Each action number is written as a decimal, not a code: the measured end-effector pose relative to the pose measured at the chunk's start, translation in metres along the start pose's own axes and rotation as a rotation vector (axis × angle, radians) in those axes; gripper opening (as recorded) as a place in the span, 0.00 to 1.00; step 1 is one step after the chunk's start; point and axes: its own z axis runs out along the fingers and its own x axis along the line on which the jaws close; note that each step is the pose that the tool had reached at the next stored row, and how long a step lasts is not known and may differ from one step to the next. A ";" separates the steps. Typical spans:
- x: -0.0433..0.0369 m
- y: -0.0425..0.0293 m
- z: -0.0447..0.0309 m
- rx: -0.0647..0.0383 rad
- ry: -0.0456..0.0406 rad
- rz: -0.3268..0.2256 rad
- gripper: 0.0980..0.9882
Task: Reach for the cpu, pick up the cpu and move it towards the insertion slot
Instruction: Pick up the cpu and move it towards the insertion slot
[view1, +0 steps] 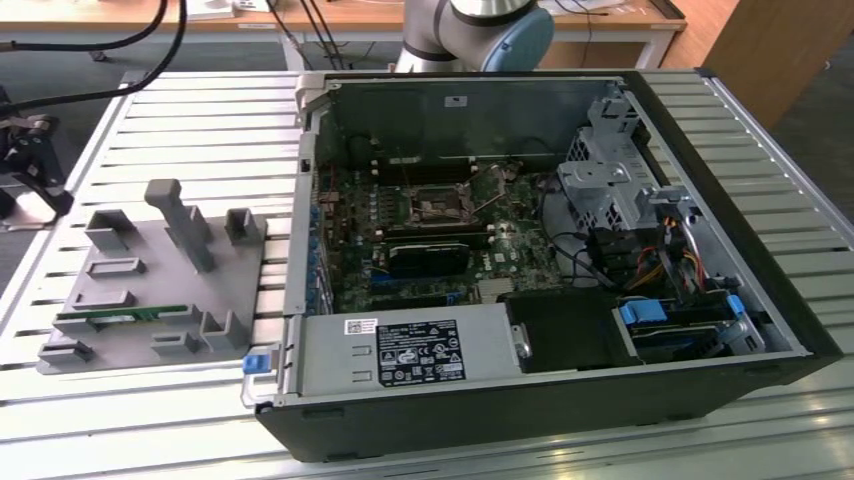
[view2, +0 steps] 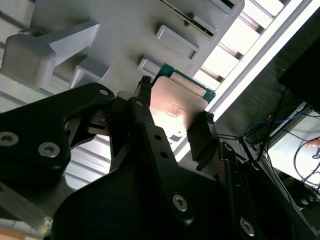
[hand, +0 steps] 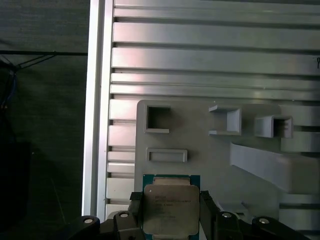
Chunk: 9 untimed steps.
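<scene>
Claw (hand: 170, 214) front and centre in both wrist views, its two black fingers (view2: 200, 135) pressed against opposite edges of the cpu (hand: 170, 209) – clamped on it, silver lid facing up with the green rim peeking out past the fingertips. In the second wrist view the chip (view2: 176, 107) catches a warm glare between the pads. It hangs well clear of the grey fixture plate (hand: 215, 165). It sits over the plate's margin, close to the worktop (hand: 200, 60) edge where the slats give way to dark floor.

Beyond the chip on the plate are a shallow rectangular pocket (hand: 167, 155), a square pocket (hand: 157, 119) and a tall grey post (hand: 270, 167).

In the exterior view, the same plate (view1: 147, 265) lies by the worktop's edge on the exterior view's left, a green memory stick (view1: 123, 316) standing in it. Well apart, toward the worktop's middle, the open computer case (view1: 534, 410) – and in its board the insertion slot (view1: 438, 206), silvery frame, dark centre. The arm's base (view1: 474, 30) stands at the far edge.
</scene>
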 end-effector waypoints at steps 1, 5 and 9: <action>0.0000 0.0000 -0.0009 0.000 -0.0001 0.000 0.49; 0.0000 0.0002 -0.0049 0.000 0.0000 0.000 0.49; 0.0000 0.0004 -0.0095 0.000 0.0000 0.000 0.49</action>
